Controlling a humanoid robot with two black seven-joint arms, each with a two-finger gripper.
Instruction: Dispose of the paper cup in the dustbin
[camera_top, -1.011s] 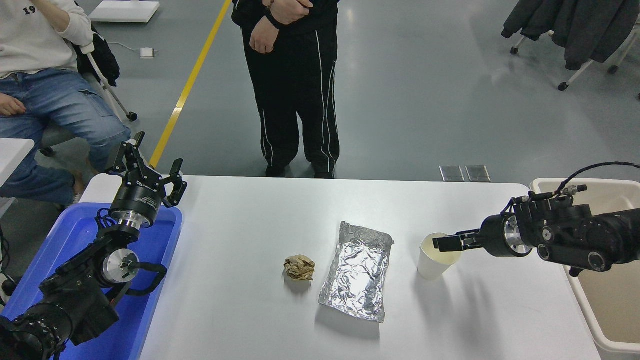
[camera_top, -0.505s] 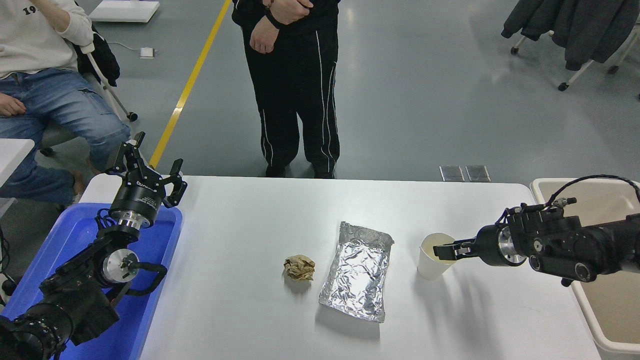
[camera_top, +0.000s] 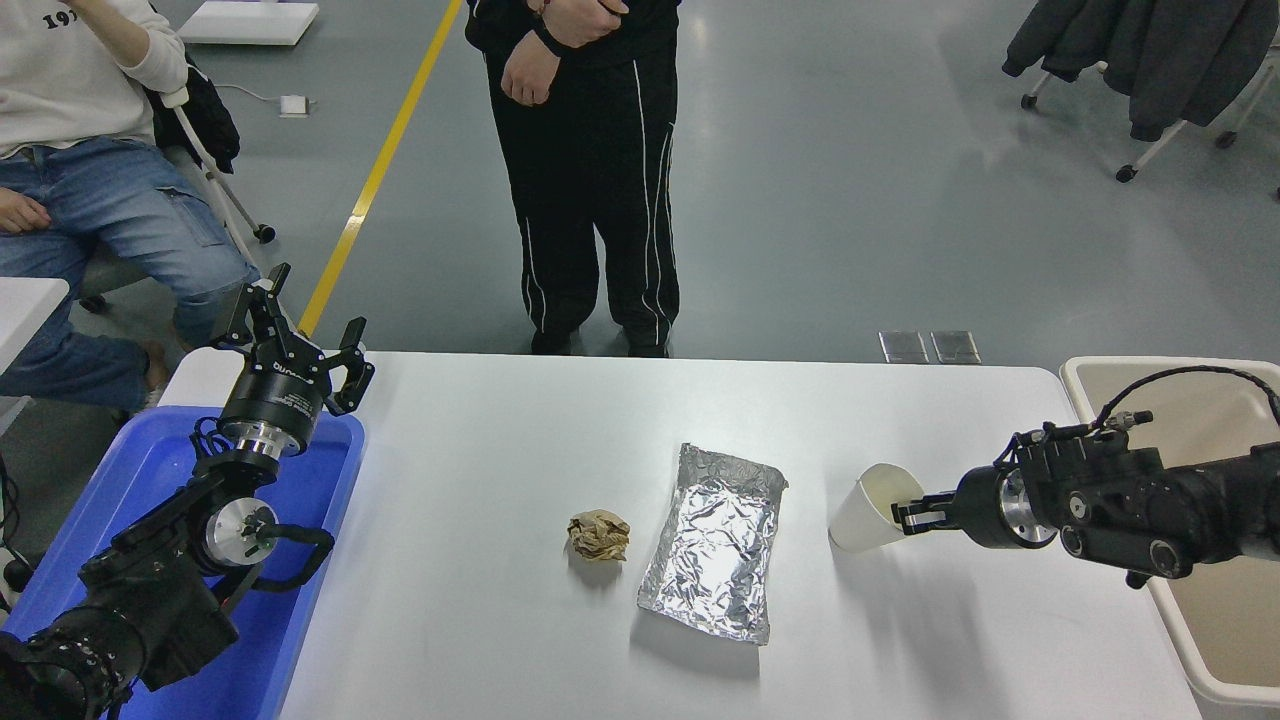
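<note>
With its fingers clamped on the tilted cup's (camera_top: 865, 515) rim, the right gripper (camera_top: 912, 517) has the grasp — next, lift and carry to the bin (camera_top: 1095, 372).

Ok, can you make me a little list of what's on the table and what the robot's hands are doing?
paper cup: white, tilted, mouth toward the right gripper
right gripper: pinching the cup's rim
left gripper: open, parked above the blue bin
dustbin: beige, at the table's right end, behind the right arm
foil sheet: lying flat mid-table
brown paper ball: left of the foil
table: white
</note>
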